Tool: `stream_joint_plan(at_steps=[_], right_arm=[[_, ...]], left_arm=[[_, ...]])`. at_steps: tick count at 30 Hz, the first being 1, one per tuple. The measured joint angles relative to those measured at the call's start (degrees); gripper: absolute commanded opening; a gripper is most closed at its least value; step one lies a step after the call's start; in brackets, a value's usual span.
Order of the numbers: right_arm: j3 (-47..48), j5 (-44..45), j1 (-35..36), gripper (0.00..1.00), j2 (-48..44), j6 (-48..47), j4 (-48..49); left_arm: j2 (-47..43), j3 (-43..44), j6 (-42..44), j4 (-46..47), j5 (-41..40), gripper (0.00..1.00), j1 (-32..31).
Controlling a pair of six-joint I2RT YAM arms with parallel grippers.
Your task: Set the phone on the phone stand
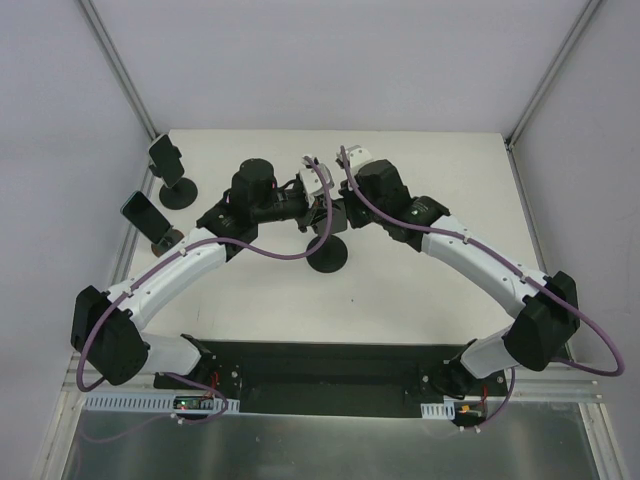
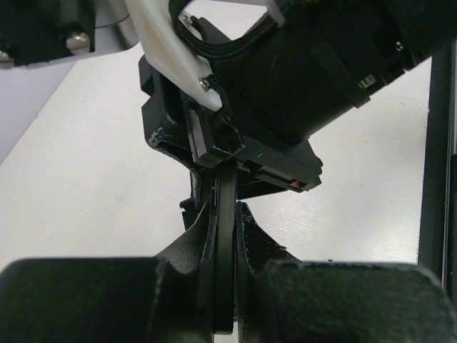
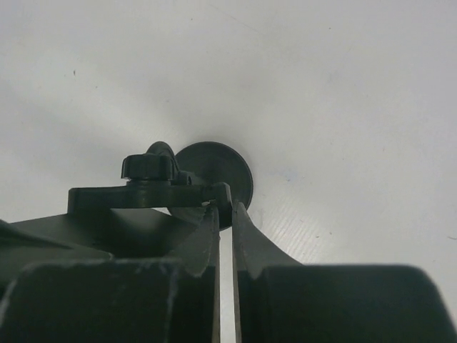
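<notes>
Up close in left wrist cam: left gripper (image 2: 223,213), jaws clamped hard on thin black part of phone stand, edge-on, upright, far end reaching right gripper (image 2: 223,157). Right wrist cam: jaws nearly together, narrow slit btwn, tips pinching end of phone stand (image 3: 230,170) bracket; knob (image 3: 148,167) atop bracket, round base below on white table (image 3: 321,86). Top cam: both grippers tip-to-tip mid-table, right over stand base. Can't tell if phone seated in this stand's cradle. Two more stands w/ phones along left edge: rear stand (image 1: 166,168), front stand (image 1: 150,222), well apart from gripper tips.
</notes>
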Motion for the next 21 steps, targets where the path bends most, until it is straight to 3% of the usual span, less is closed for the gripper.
stream_joint_plan(at_steps=[4, 9, 16, 21], right_arm=[[-0.9, 4.5, 1.7, 0.01, -0.7, 4.1, 0.9], [-0.9, 3.3, 1.7, 0.0, -0.7, 3.9, 1.1], [-1.8, -10.8, -3.1, 0.0, -0.7, 2.2, 3.7], [-2.3, -18.5, -5.7, 0.01, -0.7, 1.3, 4.0]], left_arm=[[-0.6, 0.3, 0.3, -2.3, -2.2, 0.0, -0.5], [-1.5, -0.9, 1.0, -1.2, -1.2, 0.0, -0.2], [0.3, -1.3, 2.1, -0.2, 11.8, 0.0, 5.2], [2.2, -1.3, 3.2, -0.2, 14.6, 0.0, 5.6]])
